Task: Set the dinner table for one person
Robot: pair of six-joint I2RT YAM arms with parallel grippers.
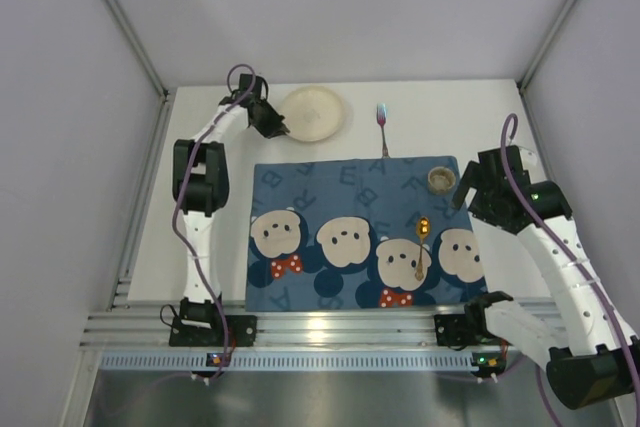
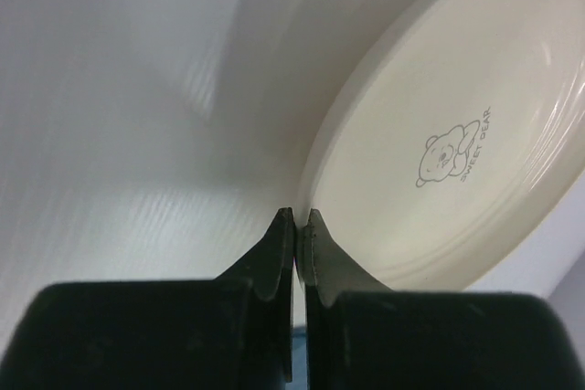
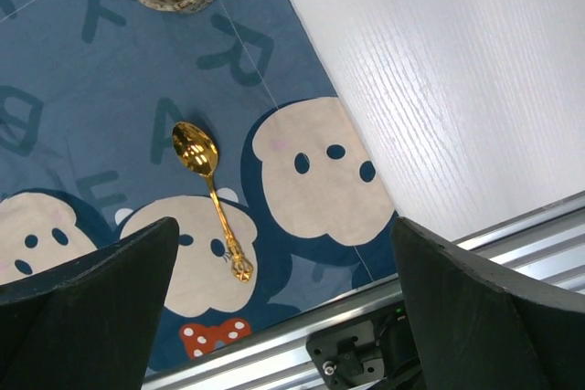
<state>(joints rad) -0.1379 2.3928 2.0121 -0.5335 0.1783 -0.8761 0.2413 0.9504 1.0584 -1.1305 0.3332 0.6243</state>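
Observation:
A cream plate [image 1: 315,112] with a small bear print [image 2: 439,134] is held just above the white dinner table [image 1: 430,112] at the back left, beyond the placemat. My left gripper [image 1: 284,130] is shut on the plate's near left rim; in the left wrist view its jaws [image 2: 299,218] pinch the thin edge. My right gripper [image 1: 463,193] hovers open over the right side of the navy placemat [image 1: 350,197], with nothing between its fingers [image 3: 284,226]. A gold spoon [image 3: 212,194] lies on the mat below it.
A fork [image 1: 381,125] with a coloured handle lies on the table just beyond the mat's far edge. A small speckled bowl [image 1: 441,179] sits on the mat's back right corner. Grey walls enclose the table on three sides, and a metal rail [image 1: 330,329] runs along the near edge.

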